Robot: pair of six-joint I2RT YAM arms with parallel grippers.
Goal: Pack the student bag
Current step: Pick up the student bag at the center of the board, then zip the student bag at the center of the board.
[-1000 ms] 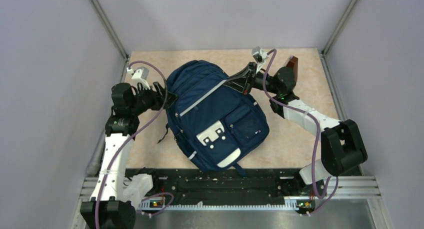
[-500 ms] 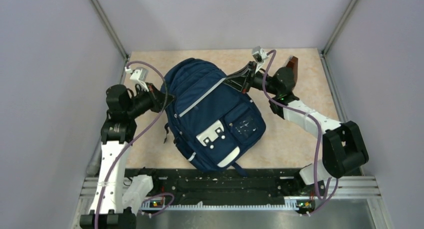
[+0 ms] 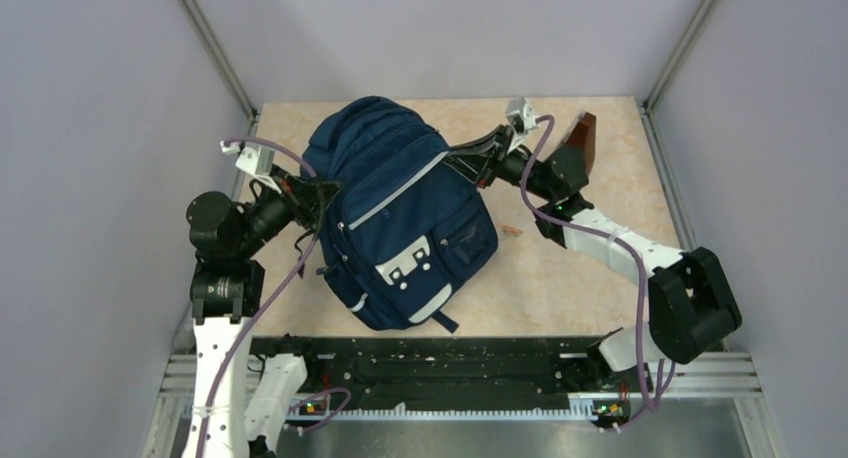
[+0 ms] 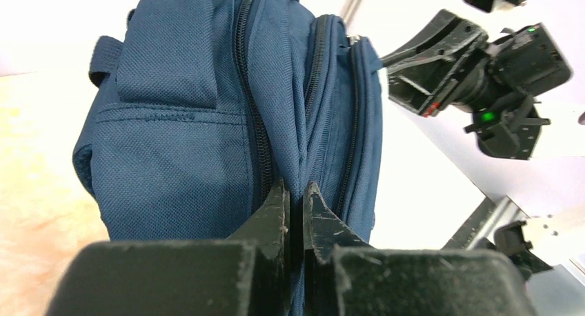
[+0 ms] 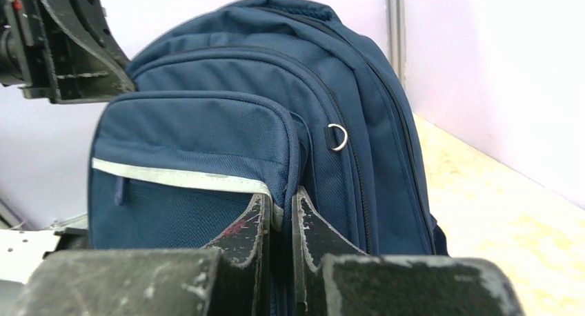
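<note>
The student bag, navy blue with a pale trim stripe and white pocket patches, is held up off the table between both arms, front pockets facing up. My left gripper is at its left side and is shut on a fold of blue fabric between two zips. My right gripper is at the bag's upper right. It is shut on the edge of the front pocket, just under the pale stripe. The bag stands tall in the right wrist view, and all its zips look closed.
A brown object stands at the back right of the beige table. A small reddish scrap lies right of the bag. Grey walls close in the left, back and right sides. The black base rail runs along the front.
My left gripper has shut on the bag's side. The bag has been raised and has shifted left and towards the back, and both arms have moved with it.
</note>
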